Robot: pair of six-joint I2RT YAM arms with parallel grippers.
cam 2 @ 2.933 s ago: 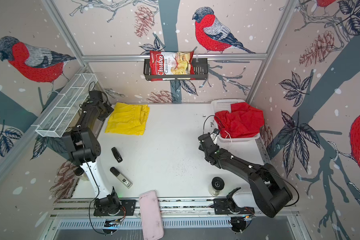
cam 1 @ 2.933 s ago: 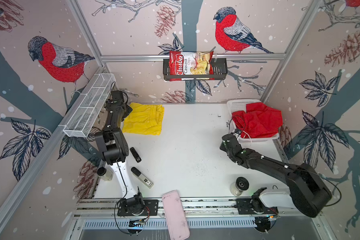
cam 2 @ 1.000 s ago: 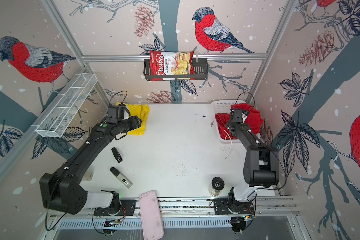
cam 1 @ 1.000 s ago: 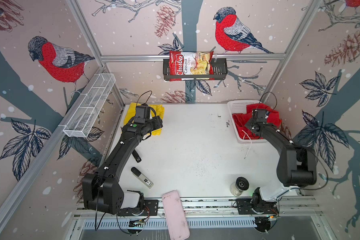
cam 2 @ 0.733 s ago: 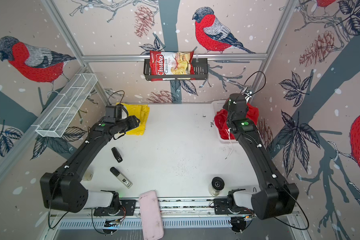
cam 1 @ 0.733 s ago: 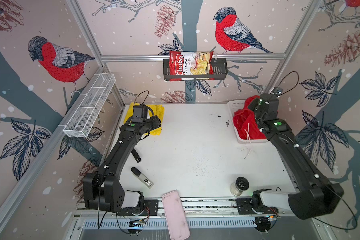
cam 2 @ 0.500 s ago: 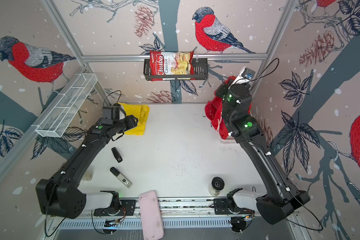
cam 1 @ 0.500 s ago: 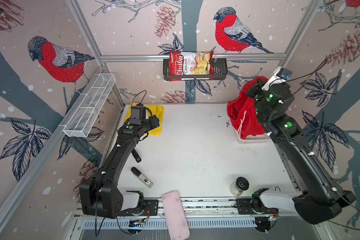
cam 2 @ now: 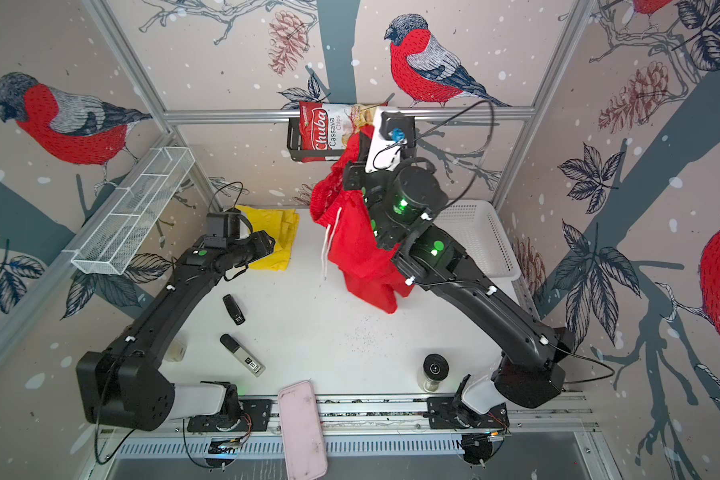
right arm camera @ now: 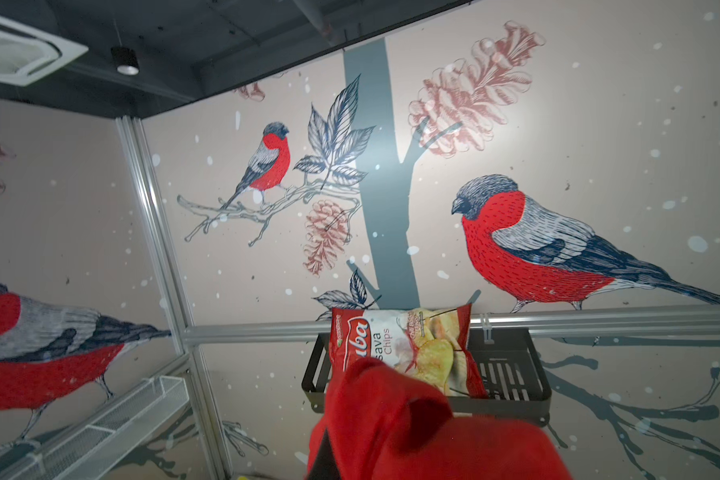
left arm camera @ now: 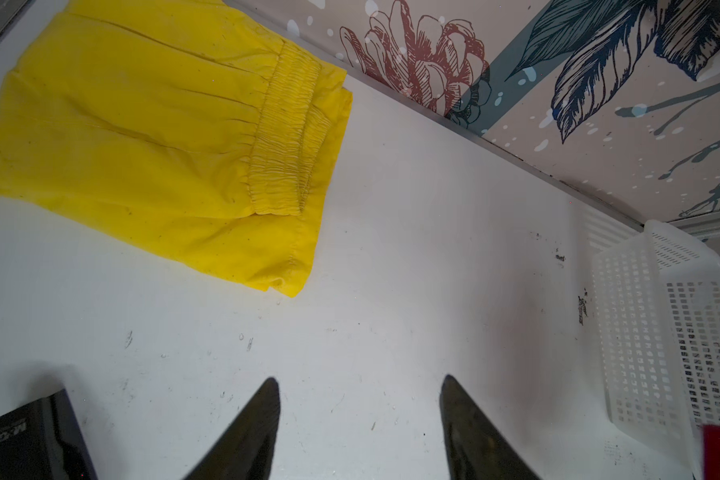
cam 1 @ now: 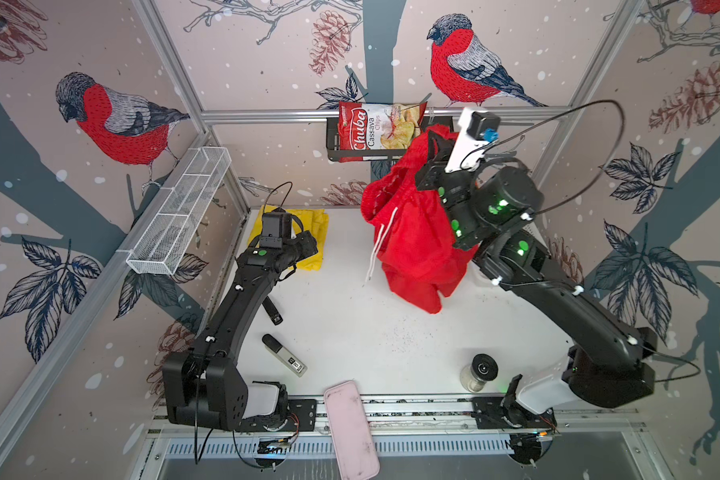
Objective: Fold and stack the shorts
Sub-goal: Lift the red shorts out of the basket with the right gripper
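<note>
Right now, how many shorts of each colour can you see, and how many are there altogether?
Red shorts: 1, held up in the air
Yellow shorts: 1, lying flat on the table
Total: 2

flat shorts (cam 1: 317, 226): on the table (cam 1: 350, 332), 11 o'clock corner, against the back wall
hanging shorts (cam 1: 412, 249): above the table at 1 o'clock, left of the basket (cam 2: 474, 237)
basket: on the table, 2 o'clock edge
chips bag (cam 1: 371, 131): in the wall rack (cam 1: 330, 143), 12 o'clock
wire shelf (cam 1: 179, 212): on the side wall, 10 o'clock
short device (cam 1: 273, 312): 8 o'clock
long device (cam 1: 285, 356): 7 o'clock, in front of the short device
jar (cam 1: 476, 372): 5 o'clock
case (cam 1: 350, 428): 6 o'clock, across the front rail
</note>
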